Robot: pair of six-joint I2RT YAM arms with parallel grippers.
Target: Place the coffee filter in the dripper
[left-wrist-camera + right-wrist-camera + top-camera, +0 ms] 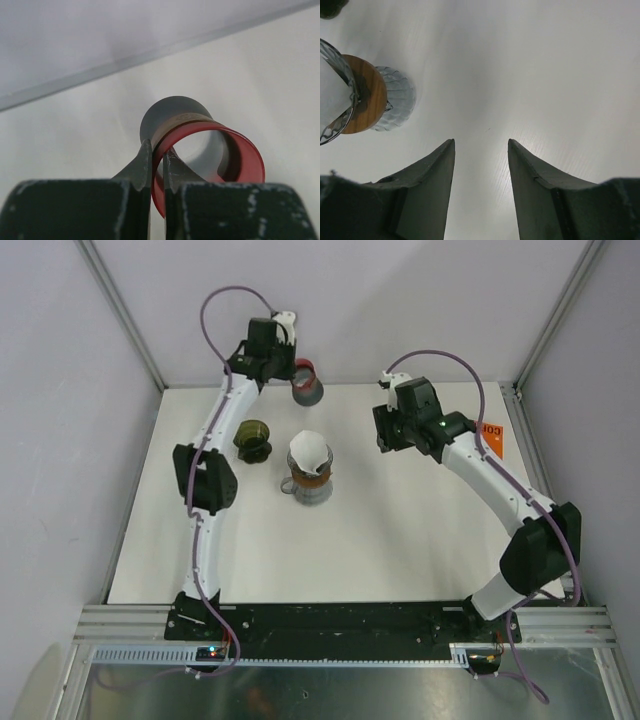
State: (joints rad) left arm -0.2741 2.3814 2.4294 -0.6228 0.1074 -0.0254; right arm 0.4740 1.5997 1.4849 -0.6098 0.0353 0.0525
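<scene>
Top external view: white paper cone filter (308, 450) sits in the clear glass dripper (312, 490) on the counter (400, 540).
Its long axis stands upright, mouth up; left tool (156, 150) pinches a red-rimmed grey cup (210, 150); right tool (481, 145) stands half open.

Through the right wrist camera I saw the right gripper (481, 145) with its two dark fingers (427, 190) standing apart, only the white table (545, 75) showing between them. At the left edge stood the clear ribbed glass dripper (341, 67), with a white paper filter (329, 95) showing inside its bowl, a round wooden collar (367, 95) under the bowl and a ribbed glass base (399, 102) beyond that. A dark rounded object (330, 6), too cropped to identify, sat in the top-left corner.
</scene>
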